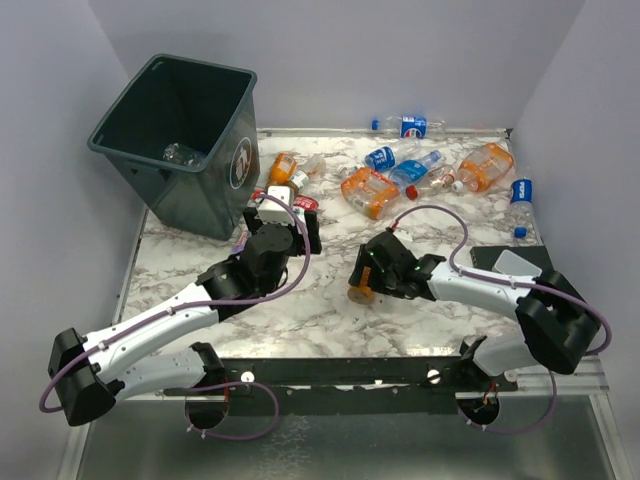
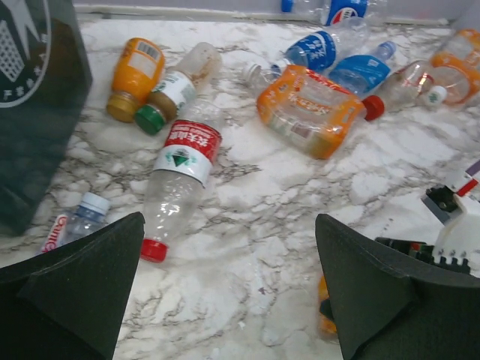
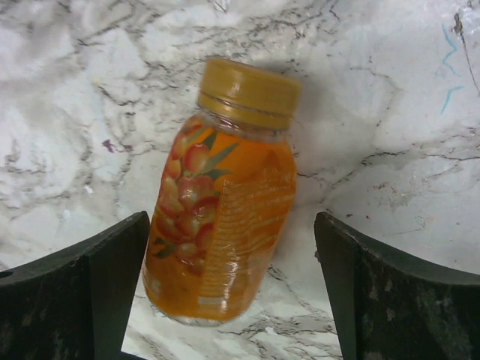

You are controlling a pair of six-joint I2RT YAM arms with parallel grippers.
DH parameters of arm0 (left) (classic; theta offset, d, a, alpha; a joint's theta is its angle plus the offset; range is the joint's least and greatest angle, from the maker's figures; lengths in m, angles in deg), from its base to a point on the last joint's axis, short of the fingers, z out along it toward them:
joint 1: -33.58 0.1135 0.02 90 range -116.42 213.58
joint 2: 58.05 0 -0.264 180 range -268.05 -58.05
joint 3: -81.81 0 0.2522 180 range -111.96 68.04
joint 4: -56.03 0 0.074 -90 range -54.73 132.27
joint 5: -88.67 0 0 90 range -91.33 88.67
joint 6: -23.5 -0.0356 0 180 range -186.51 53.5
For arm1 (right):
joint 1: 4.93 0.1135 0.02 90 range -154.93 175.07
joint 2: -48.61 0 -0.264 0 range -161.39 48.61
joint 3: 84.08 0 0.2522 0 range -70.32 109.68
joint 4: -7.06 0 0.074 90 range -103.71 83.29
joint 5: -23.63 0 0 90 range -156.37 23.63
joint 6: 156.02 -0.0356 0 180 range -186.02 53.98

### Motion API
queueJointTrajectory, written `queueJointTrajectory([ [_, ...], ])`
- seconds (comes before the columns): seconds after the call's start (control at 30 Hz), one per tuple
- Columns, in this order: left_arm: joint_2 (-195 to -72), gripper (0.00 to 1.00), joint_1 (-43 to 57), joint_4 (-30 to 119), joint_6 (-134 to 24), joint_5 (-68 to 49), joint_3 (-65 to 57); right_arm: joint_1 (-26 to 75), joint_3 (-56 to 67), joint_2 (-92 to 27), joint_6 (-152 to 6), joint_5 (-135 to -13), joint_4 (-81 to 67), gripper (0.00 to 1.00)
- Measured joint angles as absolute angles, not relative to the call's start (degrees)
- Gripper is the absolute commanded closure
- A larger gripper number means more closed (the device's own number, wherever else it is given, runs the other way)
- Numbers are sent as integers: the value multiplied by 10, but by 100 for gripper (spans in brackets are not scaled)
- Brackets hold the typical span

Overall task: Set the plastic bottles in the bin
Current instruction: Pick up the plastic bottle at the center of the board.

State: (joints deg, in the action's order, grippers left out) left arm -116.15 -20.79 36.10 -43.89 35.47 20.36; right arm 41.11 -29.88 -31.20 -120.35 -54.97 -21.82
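Laid out on a marble-patterned table, with the bin standing upright at the far left corner, mouth up and wide enough to take a dropped bottle easily; seems to hold something clear at the bottom, too dim to name. Parked there, probably, to sit within the left arm's reach. Next in size, the left gripper: spread wide and empty, held high just beside the bin wall, facing a red-labelled bottle lying on its side just ahead. Then the right gripper: likewise spread wide, one finger on each side of a small orange juice bottle lying flat mid-table, touching neither, lined up across the body, presumably for closing on the widest, firmest part. Beyond, from beside the bin toward the far right, the other plastic bottles scattered on their sides: orange-tinted, blue-labelled, clear. Most of the job left, judging by that.
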Motion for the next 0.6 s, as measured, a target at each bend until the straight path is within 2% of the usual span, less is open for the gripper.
queueJointTrajectory([
  [0.13,-1157,3,-207,352,-466,402,207,411,-291,-341,-1204,-556,-230,14],
  [0.37,-1144,3,-207,345,-476,429,225,411,-276,-367,-1203,-572,-220,41],
  [0.6,-1132,3,-207,343,-476,433,236,411,-279,-365,-1195,-578,-216,61],
])
